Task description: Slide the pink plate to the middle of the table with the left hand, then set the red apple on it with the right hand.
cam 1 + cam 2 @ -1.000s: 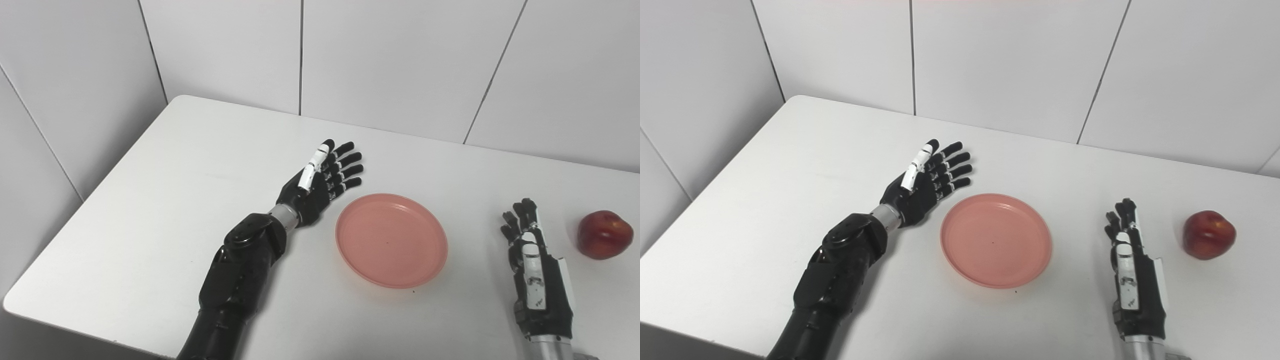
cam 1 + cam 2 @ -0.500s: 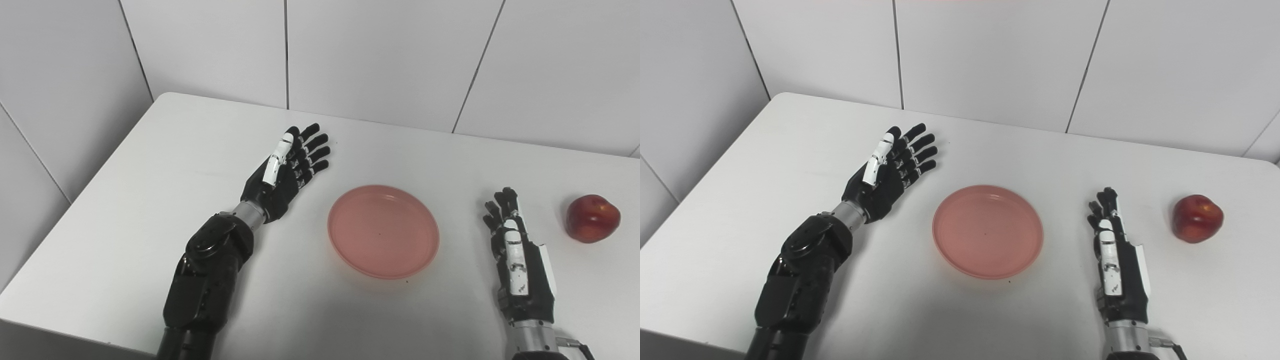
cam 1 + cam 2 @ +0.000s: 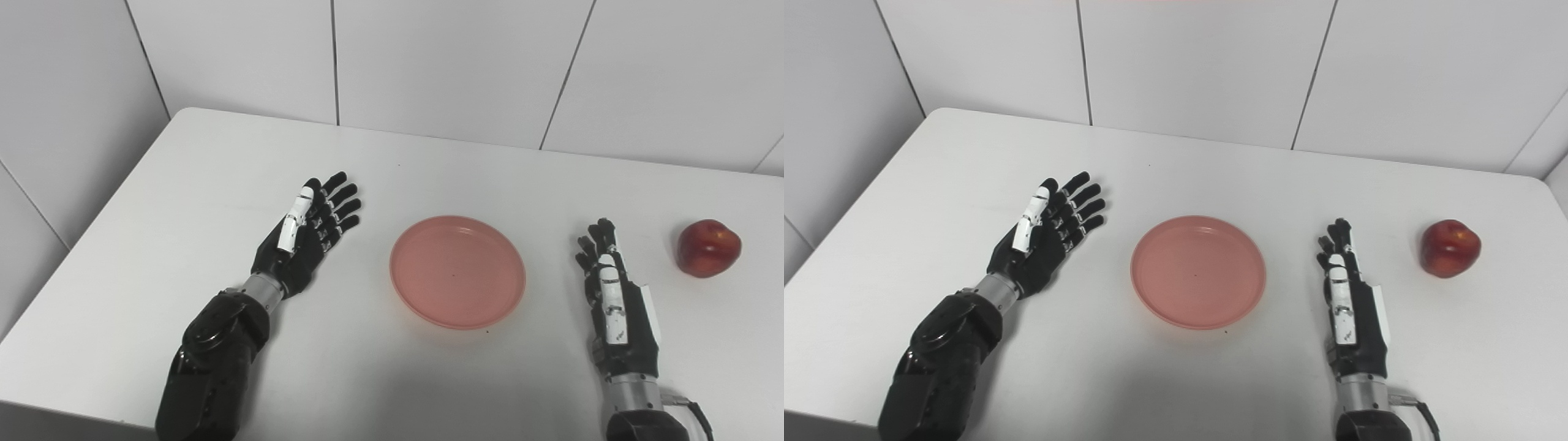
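Both our hands lie spread, holding nothing. The apple, far right, looks firm, smooth; we would wrap its sides.

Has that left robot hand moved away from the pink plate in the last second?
Yes. The left hand has drawn back leftward, widening its gap from the pink plate.

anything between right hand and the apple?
Nothing. Bare white table separates the open right hand from the red apple; both eye views show it.
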